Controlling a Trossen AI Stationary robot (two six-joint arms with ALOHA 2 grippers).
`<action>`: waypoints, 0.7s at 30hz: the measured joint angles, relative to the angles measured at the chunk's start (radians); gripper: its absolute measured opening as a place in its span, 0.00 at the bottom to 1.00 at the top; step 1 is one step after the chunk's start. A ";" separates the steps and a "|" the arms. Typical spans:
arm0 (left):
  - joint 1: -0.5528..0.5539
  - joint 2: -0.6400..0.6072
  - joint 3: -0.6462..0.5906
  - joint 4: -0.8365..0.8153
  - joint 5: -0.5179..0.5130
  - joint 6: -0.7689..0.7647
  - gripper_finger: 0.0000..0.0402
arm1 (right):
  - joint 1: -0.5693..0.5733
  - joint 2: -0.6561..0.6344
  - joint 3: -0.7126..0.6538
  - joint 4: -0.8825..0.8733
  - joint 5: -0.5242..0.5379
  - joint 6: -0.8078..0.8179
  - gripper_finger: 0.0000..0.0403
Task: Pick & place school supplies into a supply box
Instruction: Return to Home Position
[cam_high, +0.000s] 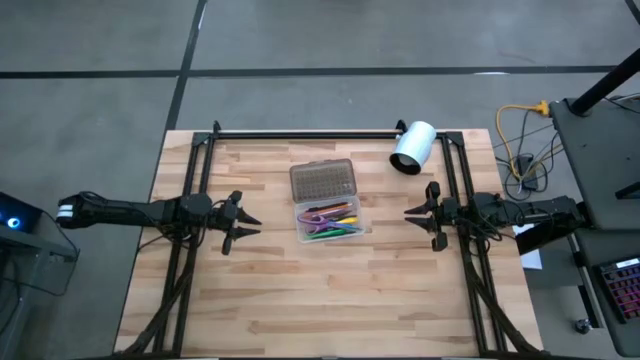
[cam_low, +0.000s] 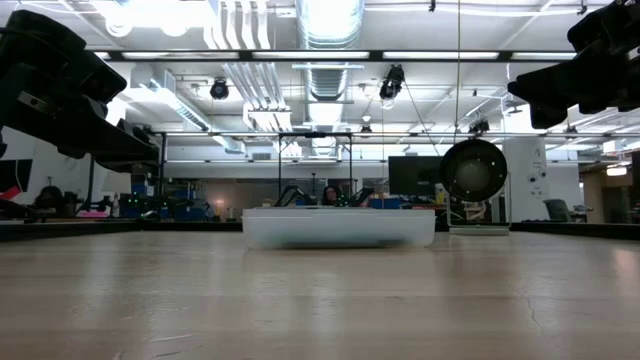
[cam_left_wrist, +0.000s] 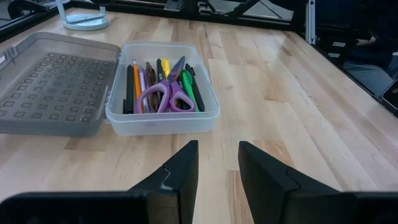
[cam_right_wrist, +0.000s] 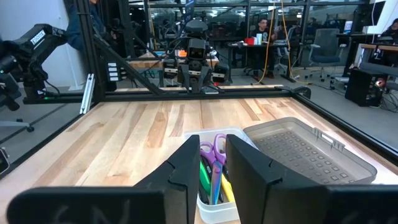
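Resting supply box (cam_high: 323, 182), midway between left end effector (cam_high: 240, 222) and right end effector (cam_high: 428, 214), both parted, empty

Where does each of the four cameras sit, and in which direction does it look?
High: above the table, straight down; left claw and right claw either side of the open supply box.
Low: at table-top height, level across to the box; dark arm parts at both upper corners.
Left wrist: on the left arm, past its own open claw to the box.
Right wrist: on the right arm, past its own open claw to the box, left claw beyond.
Shared: both wrist views show the purple scissors inside.
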 joint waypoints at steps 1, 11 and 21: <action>0.000 0.000 0.000 0.000 0.000 0.000 0.25 | 0.000 0.000 0.000 0.000 0.000 0.000 0.17; 0.000 0.000 0.000 0.000 0.000 0.000 0.25 | 0.000 0.000 0.000 0.000 0.000 0.000 0.20; 0.000 0.000 0.000 0.000 0.000 0.000 0.25 | 0.000 0.000 0.000 0.000 0.000 0.000 0.17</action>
